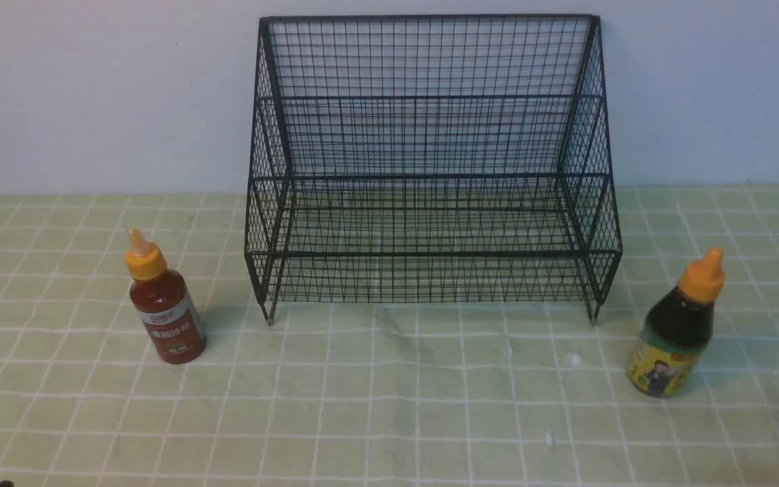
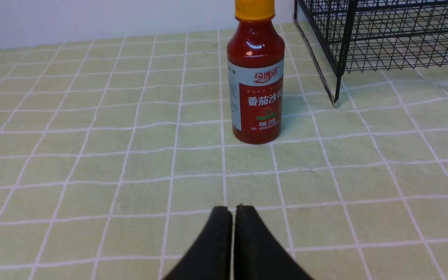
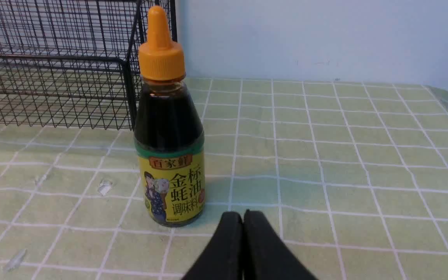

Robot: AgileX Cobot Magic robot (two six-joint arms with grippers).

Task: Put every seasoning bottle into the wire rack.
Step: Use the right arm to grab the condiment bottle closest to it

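Before the red bottle (image 2: 255, 77) and dark bottle (image 3: 169, 155), your left tool (image 2: 233, 212) and right tool (image 3: 243, 216), pressed together, could topple them.

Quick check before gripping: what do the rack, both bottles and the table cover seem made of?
Wire rack: thin metal wire, probably coated, matte black grid. Red sauce bottle and dark sauce bottle: likely clear plastic, glossy highlights, contents showing through; opaque orange caps. Table cover: soft cloth or vinyl, judging by its wrinkled grid lines.
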